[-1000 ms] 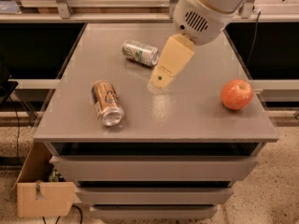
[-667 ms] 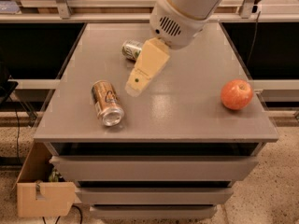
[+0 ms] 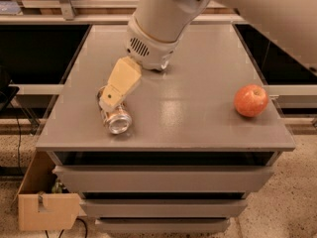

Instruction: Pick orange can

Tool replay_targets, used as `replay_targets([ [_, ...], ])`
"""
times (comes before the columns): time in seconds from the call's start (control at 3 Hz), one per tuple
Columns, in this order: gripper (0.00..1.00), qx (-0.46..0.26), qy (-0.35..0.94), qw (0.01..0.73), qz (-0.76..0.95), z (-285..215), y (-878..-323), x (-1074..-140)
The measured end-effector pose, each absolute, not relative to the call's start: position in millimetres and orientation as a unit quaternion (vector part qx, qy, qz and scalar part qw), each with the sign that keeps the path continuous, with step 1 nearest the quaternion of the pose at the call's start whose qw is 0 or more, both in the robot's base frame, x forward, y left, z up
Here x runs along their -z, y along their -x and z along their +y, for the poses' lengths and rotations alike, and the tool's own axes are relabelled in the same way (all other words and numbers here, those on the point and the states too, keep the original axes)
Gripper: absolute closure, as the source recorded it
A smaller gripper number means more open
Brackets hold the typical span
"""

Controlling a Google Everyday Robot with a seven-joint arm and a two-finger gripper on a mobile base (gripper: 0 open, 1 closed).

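Note:
The orange can (image 3: pixel 118 120) lies on its side near the front left of the grey table (image 3: pixel 198 118), its shiny silver end facing the camera. My gripper (image 3: pixel 108 102), cream-coloured, hangs from the white arm (image 3: pixel 158 29) and sits directly over the far end of the can, covering part of it. I cannot tell whether it touches the can.
A round red-orange apple (image 3: pixel 251 100) rests near the table's right edge. The silver-white can is hidden behind the arm. A cardboard box (image 3: pixel 47 209) stands on the floor at the lower left. Drawers sit below the table top.
The arm has swung left and toward the front. The gripper has moved from the table's middle to above the orange can. The silver-white can is now covered by the arm.

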State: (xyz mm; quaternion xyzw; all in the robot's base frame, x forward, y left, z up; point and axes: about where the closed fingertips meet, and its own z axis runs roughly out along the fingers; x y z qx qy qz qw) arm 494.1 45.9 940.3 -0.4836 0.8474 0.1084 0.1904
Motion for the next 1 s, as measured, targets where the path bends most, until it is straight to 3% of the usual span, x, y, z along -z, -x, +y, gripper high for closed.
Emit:
replay_targets([
  [1.0, 0.00, -0.163, 0.433, 0.235, 0.855, 95, -504, -906],
])
